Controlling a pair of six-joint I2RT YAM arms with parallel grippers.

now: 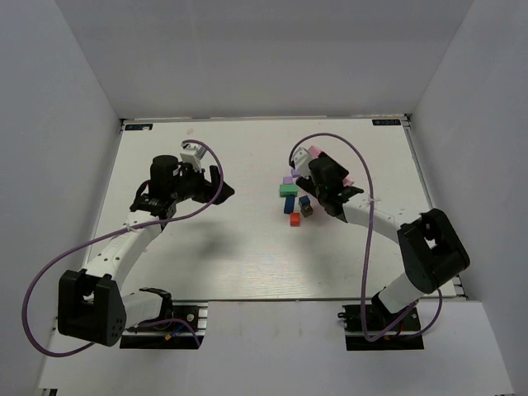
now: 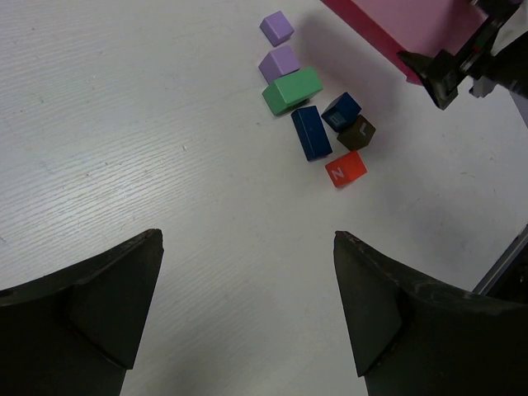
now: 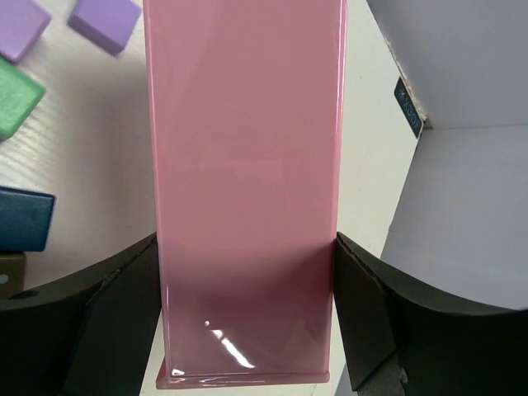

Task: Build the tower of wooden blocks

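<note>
The wood blocks lie loose in a tight cluster on the white table [image 1: 206, 247], none stacked. They are two lilac cubes [image 2: 277, 27] [image 2: 280, 62], a green block [image 2: 292, 89], a blue brick [image 2: 311, 132], a blue cube [image 2: 341, 110], a dark grey cube [image 2: 356, 133] and a red cube [image 2: 346, 169]. In the top view the cluster [image 1: 293, 200] sits right of centre. My left gripper [image 2: 247, 239] is open and empty, well left of the blocks [image 1: 221, 183]. My right gripper [image 3: 247, 247] is shut on the pink box [image 3: 247, 148], just right of the cluster [image 1: 323, 171].
White walls enclose the table at the back and both sides. The pink box [image 2: 404, 25] hangs over the cluster's far right side. Purple cables loop from both arms. The table's right edge and wall [image 3: 462, 206] lie well away from the right gripper.
</note>
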